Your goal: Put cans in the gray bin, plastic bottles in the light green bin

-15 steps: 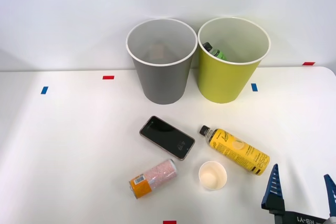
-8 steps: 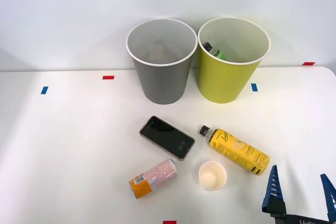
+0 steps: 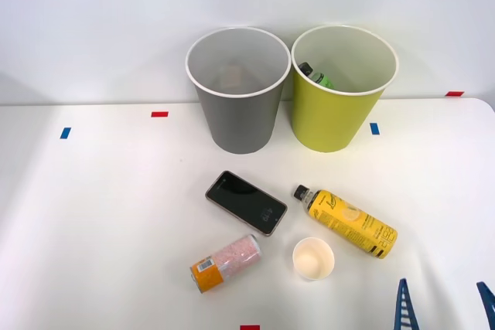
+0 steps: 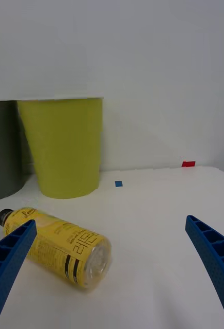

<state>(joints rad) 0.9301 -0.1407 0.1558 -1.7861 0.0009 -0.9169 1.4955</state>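
Observation:
A yellow plastic bottle (image 3: pixel 346 222) (image 4: pixel 60 244) with a black cap lies on its side on the white table. A green bottle (image 3: pixel 315 76) pokes up inside the light green bin (image 3: pixel 340 106) (image 4: pixel 64 151). The gray bin (image 3: pixel 237 110) (image 4: pixel 1 149) stands just left of it. A pink speckled can (image 3: pixel 226 262) with an orange end lies on its side near the front. My right gripper (image 3: pixel 444 307) (image 4: pixel 112 267) is open at the front right edge, in front and to the right of the yellow bottle's base, with nothing between its blue fingers.
A black phone (image 3: pixel 246 202) lies flat between the bins and the can. A white paper cup (image 3: pixel 313 258) stands upright between the can and the yellow bottle. Small red and blue tape marks (image 3: pixel 159 113) dot the table.
My right gripper has drawn back toward the front edge, so less of its fingers shows in the front view. The objects on the table have not moved.

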